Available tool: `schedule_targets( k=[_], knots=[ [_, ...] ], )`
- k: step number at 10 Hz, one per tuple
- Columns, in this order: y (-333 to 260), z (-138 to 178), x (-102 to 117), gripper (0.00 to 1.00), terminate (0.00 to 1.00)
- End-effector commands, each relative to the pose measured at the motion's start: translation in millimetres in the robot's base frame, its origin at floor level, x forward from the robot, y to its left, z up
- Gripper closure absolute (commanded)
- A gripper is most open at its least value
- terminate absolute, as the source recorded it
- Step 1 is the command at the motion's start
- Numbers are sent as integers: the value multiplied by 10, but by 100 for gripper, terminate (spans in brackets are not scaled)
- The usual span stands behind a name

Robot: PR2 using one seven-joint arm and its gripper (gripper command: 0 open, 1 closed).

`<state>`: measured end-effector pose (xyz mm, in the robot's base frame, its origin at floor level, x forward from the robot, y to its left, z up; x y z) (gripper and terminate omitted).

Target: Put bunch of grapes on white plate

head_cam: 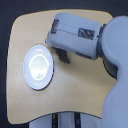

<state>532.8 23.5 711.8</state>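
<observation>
We see the white plate lying bare on the left part of the wooden table, nothing over it, so we find it open from above, from the left and from the near side. Just right of it the gripper hangs low over dark grapes, narrowing that side. The bulky grey arm fills the far right. The near half of the table lies free.
</observation>
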Motion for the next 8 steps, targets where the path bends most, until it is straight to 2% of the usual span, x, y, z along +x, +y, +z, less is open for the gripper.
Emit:
schedule_targets(
  k=[1, 8],
  knots=[
    [50, 118, -4, 100, 0],
    [-39, 182, 31, 100, 0]
  ],
)
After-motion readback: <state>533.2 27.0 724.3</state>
